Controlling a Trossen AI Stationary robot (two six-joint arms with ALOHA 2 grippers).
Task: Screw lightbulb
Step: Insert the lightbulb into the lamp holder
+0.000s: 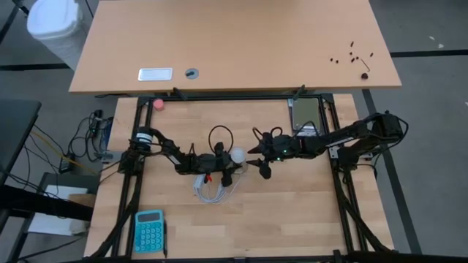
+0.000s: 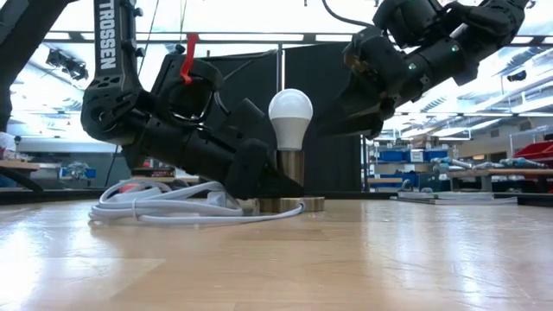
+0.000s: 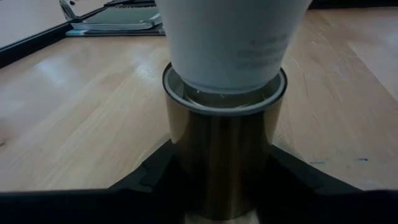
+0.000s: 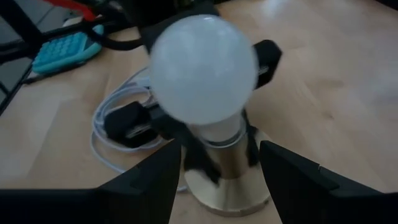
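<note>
Now the bulb [image 2: 290, 108] is stood upright in the socket [image 2: 290, 177], mid-table. The socket is pinched by the left gripper [image 3: 217, 186]. The right gripper [image 4: 217, 180] is held spread just to the right of the bulb.

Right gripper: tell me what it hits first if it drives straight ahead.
Most likely the lightbulb, which fills the view between the right gripper's open fingers, seated in the brass socket. Depth is uncertain.

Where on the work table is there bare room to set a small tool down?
The near right of the table, below the right gripper, is bare wood. The strip between the pink ball and the tablet is free too. It is crowded mid-table around the lightbulb, coiled cord and left gripper; the calculator fills the near-left corner.
</note>
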